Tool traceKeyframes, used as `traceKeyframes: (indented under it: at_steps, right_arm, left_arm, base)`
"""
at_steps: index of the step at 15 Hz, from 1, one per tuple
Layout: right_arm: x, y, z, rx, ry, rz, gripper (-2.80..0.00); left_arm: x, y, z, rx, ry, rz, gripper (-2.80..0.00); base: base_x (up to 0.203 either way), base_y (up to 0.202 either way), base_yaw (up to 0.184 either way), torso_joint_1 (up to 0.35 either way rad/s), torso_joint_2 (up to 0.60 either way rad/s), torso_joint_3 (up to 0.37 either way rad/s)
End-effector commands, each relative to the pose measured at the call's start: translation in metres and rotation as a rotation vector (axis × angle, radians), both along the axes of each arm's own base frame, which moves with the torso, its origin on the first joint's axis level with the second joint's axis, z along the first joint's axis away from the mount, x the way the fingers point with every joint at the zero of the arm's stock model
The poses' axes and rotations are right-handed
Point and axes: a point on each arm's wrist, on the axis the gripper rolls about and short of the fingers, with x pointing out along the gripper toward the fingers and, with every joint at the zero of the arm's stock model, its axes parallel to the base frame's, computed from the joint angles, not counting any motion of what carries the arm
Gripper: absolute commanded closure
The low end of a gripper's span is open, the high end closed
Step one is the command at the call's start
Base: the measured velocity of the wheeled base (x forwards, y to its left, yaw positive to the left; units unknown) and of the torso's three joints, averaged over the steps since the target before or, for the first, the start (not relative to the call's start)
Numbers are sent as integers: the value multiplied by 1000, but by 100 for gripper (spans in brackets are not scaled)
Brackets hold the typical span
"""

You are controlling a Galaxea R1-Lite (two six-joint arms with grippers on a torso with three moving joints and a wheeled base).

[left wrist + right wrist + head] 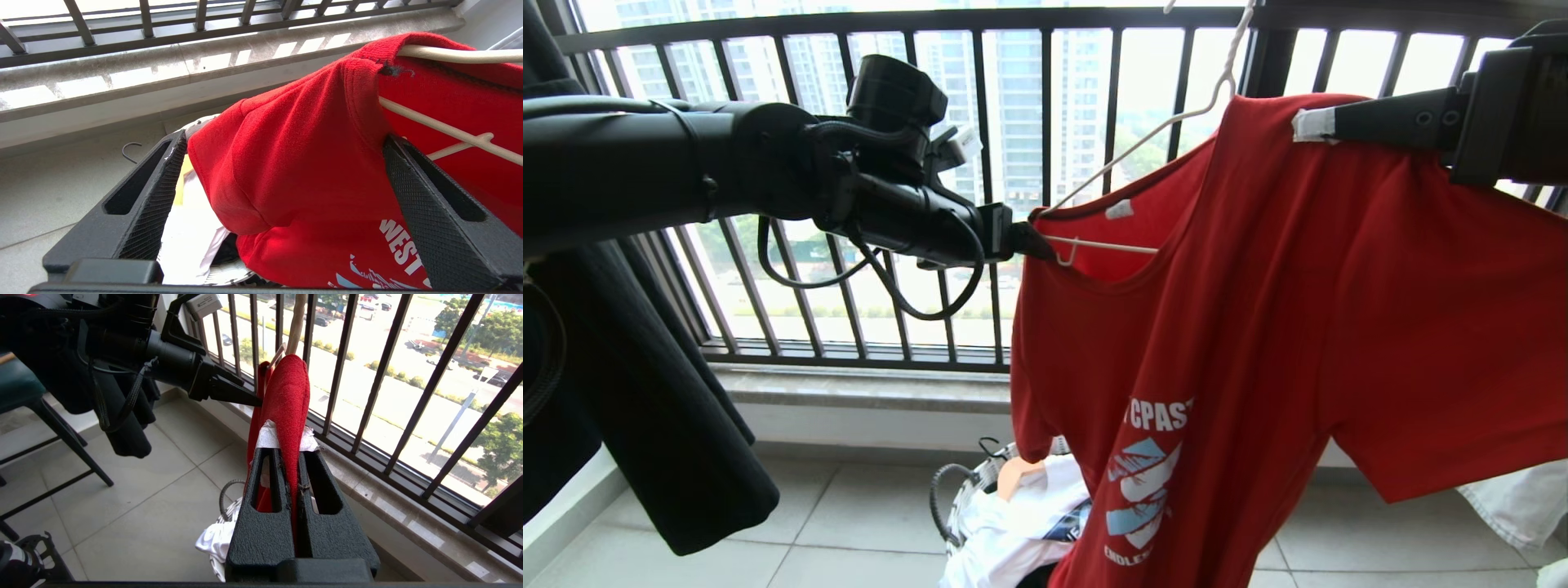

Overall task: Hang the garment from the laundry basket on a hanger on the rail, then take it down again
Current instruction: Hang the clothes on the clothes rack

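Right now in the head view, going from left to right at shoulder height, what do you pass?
Black garment hanging at the left edge → left arm → left gripper, fingers open at the shirt's shoulder → cream hanger → red T-shirt → right gripper, shut on the shirt's other shoulder.

Pale grey tiled floor [849,523] with thin grout lines runs up to a low stone sill under the barred railing. Laundry basket [956,498] stands on the tiles near the sill, filled with white printed clothes [1013,531]. More white cloth [1515,502] lies on the floor at the right; dark chair legs [61,457] stand at the left.
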Motion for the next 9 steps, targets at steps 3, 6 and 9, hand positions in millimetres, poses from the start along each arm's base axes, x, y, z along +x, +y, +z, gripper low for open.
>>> traceKeyframes:
  at_steps: [3, 6, 9]
  right_arm:
    - [-5, -2, 3, 5, -12, 3, 0]
    - [-4, -2, 3, 5, -12, 3, 0]
    - [-4, -1, 4, 6, -13, 3, 0]
  left_arm:
    - [3, -2, -1, -33, 5, 11, -280]
    - [2, -2, -2, -55, 25, -27, -280]
    - [0, -1, -1, -67, 31, -31, -280]
  base:
    - [0, 0, 0, 0, 0, 0]
    - [0, 0, 0, 0, 0, 0]
    - [0, 0, 0, 0, 0, 0]
